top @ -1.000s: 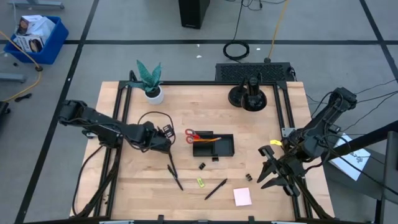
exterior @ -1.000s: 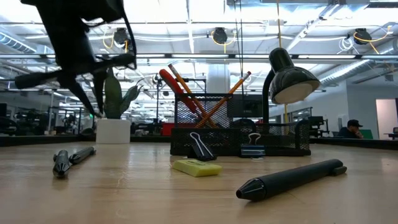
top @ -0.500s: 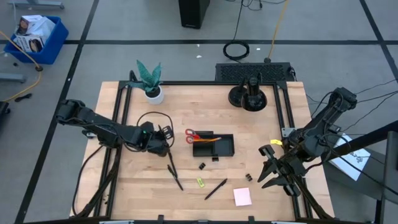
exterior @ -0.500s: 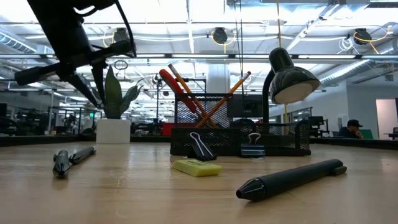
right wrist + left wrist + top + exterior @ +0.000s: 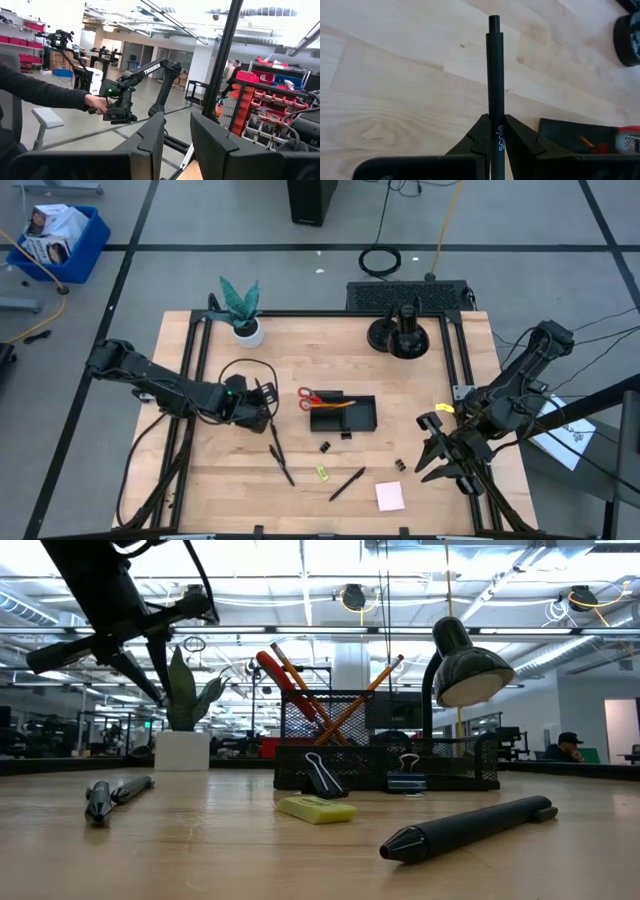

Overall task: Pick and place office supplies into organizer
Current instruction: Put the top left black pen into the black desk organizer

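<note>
Left wrist view: the left claw [image 5: 496,145] pinches a black pen [image 5: 494,75] above the bench [image 5: 395,75], next carrying it to the organizer [image 5: 343,415].

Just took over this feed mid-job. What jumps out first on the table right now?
The left gripper hangs above the table's left half, shut on a black pen, just left of the organizer. That small black tray sits mid-table with red scissors and pencils already sticking out of it. In front of it, three more pens, clips and a pink note pad lie loose, while the right gripper waits, open, at the table's right edge.
</note>
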`<action>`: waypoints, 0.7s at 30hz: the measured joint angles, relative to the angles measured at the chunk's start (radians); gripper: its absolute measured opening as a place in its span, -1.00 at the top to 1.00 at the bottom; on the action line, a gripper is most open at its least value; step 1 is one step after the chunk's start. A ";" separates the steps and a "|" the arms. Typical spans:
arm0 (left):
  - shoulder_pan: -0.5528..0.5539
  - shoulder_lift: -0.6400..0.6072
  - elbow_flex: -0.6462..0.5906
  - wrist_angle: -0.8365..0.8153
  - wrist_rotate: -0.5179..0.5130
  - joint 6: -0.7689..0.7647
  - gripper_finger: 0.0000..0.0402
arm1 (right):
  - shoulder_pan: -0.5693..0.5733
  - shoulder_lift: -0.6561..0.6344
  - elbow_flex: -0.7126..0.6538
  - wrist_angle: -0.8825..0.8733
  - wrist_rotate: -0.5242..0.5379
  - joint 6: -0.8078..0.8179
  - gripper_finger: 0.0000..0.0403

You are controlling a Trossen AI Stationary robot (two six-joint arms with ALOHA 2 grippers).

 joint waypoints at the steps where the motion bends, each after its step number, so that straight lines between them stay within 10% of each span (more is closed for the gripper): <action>1: -0.002 0.000 0.000 0.000 -0.002 0.001 0.78 | 0.000 0.000 0.000 0.000 0.000 0.000 0.55; 21: -0.006 0.000 0.000 0.000 -0.023 0.021 0.78 | 0.000 0.000 0.000 0.000 0.000 -0.002 0.55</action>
